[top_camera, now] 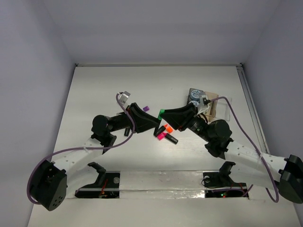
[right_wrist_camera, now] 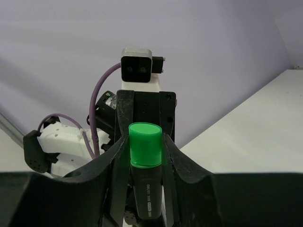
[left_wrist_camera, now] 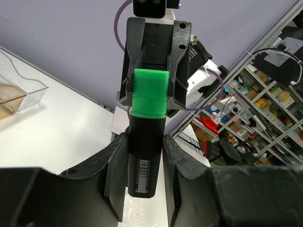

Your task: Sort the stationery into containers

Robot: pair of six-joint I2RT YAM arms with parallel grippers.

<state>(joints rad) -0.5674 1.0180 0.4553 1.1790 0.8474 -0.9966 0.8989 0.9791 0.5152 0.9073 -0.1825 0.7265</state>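
Observation:
A black highlighter [left_wrist_camera: 144, 161] with a green cap [left_wrist_camera: 149, 92] hangs above the table between both arms. My left gripper [left_wrist_camera: 146, 165] is shut on its black body. My right gripper [right_wrist_camera: 145, 146] is shut on the green cap [right_wrist_camera: 145, 142], with the body [right_wrist_camera: 149, 196] running down between its fingers. From above, the green cap [top_camera: 161, 113] shows where the two grippers meet. The clear box [top_camera: 218, 107] with a tan insert and the dark grey holder [top_camera: 194, 94] stand behind the right arm.
Uncapped orange [top_camera: 167, 127] and pink highlighters lie just below the grippers. A small purple cap [top_camera: 146, 108] lies behind the left gripper. The clear box [left_wrist_camera: 21, 90] shows at the left of the left wrist view.

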